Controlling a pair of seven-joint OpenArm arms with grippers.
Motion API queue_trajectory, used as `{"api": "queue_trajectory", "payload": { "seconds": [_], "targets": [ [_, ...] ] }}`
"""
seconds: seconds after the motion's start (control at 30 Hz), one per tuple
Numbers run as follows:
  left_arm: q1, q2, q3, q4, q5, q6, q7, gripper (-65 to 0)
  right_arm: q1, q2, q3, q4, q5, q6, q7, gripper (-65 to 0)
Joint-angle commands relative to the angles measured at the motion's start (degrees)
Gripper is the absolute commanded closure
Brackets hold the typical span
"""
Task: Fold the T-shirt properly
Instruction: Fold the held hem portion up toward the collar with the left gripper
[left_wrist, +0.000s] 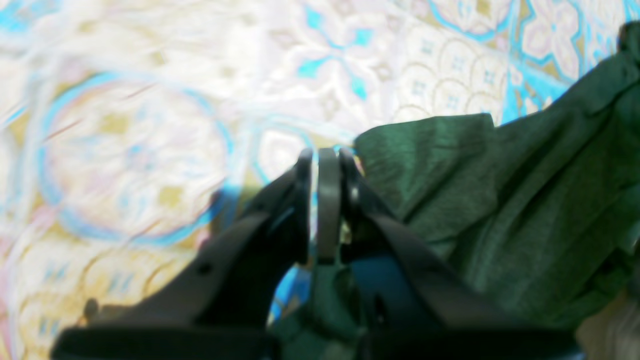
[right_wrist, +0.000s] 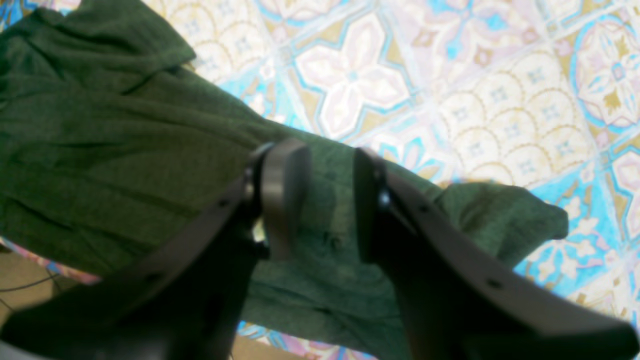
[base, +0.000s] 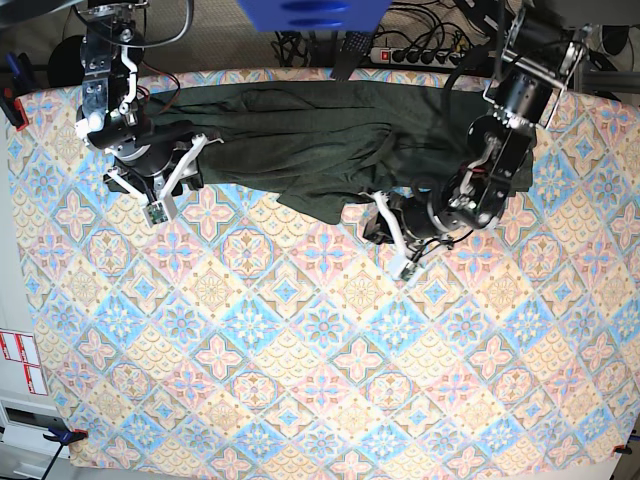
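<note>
T-shirt lies crumpled on patterned cloth; left pincer is shut beside its edge; right pincer gapes above it.

Left wrist view is motion-blurred: patterned tablecloth detail smeared left of the left gripper. T-shirt cut off by the right and bottom edges there. In the base view, the shirt's far edge hides behind both arms; cloth between left jaws unresolvable.

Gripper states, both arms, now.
Left gripper: shut; whether it pinches the shirt edge cannot be told.
Right gripper: open, over the shirt, holding nothing.
</note>
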Motion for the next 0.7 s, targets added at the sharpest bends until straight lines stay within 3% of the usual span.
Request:
{"api": "queue_trajectory", "payload": {
  "seconds": [0.0, 0.27, 0.43, 0.5, 0.6, 0.67],
  "targets": [
    [1.4, -1.7, -3.7, 4.0, -1.2, -0.5, -0.9, 0.0, 0.3, 0.5, 0.3, 0.9, 0.5, 0.1, 0.9, -19.6],
    [8.3, -5.6, -10.4, 14.6, -1.4, -0.5, -0.9, 0.0, 0.3, 0.5, 0.3, 0.8, 0.5, 0.1, 0.9, -19.6],
    [8.3, -4.9, -11.2, 13.0, -1.1, -0.3, -0.9, 0.0, 0.4, 0.1, -0.4, 0.5, 0.5, 0.1, 0.9, -19.6],
    [6.7, -2.7, -9.7, 11.5, -0.5, -0.2, -0.9, -1.1, 0.4, -0.4, -0.9, 0.5, 0.5, 0.1, 0.9, -19.6],
    [4.3, -1.0, -6.7, 7.9, 0.7, -0.1, -0.9, -12.8, 0.4, -0.4, -1.0, 0.5, 0.5, 0.1, 0.9, -19.6],
    [2.2, 0.3, -3.4, 6.0, 1.5, -0.1, -0.9, -24.6, 0.3, -0.8, -1.1, 0.5, 0.5, 0.1, 0.9, -19.6]
  ]
}}
